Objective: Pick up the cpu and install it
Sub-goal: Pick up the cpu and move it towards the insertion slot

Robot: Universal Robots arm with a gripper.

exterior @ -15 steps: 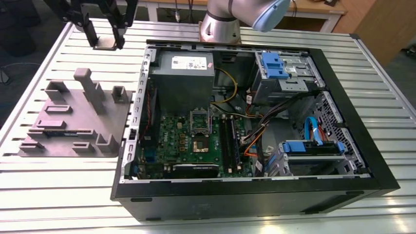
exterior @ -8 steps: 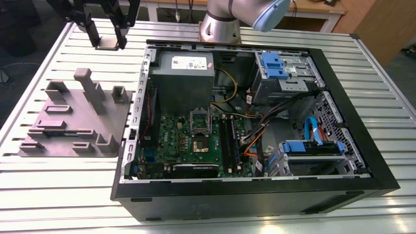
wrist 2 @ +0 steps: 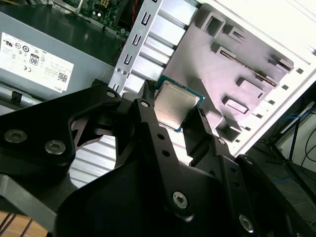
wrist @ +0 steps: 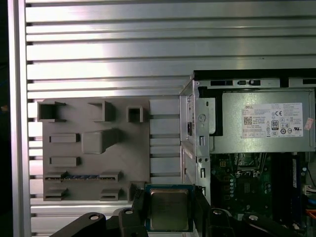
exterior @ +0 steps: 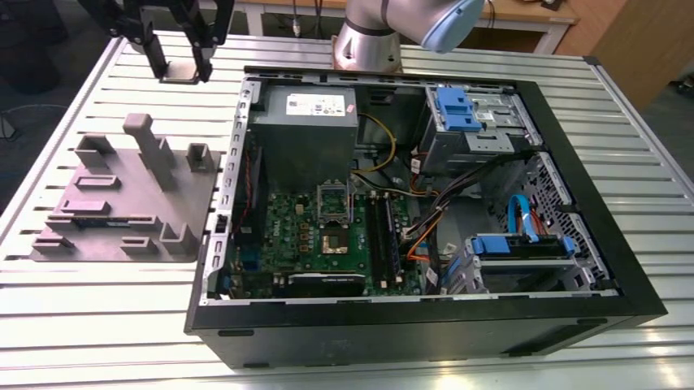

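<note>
From my station, the gripper (wrist 2: 174,109) is closed partway on the cpu (wrist 2: 177,102). Its two black fingers (wrist 2: 153,129) pinch opposite edges of the chip, whose shiny metal top shows in both wrist views. In the exterior view the gripper (exterior: 180,69) hangs above the slatted table (exterior: 87,325), at about 10 o'clock from the open computer case (exterior: 434,329) and 12 o'clock from the grey fixture tray (exterior: 114,207), well apart from the motherboard socket (exterior: 331,241).
</note>
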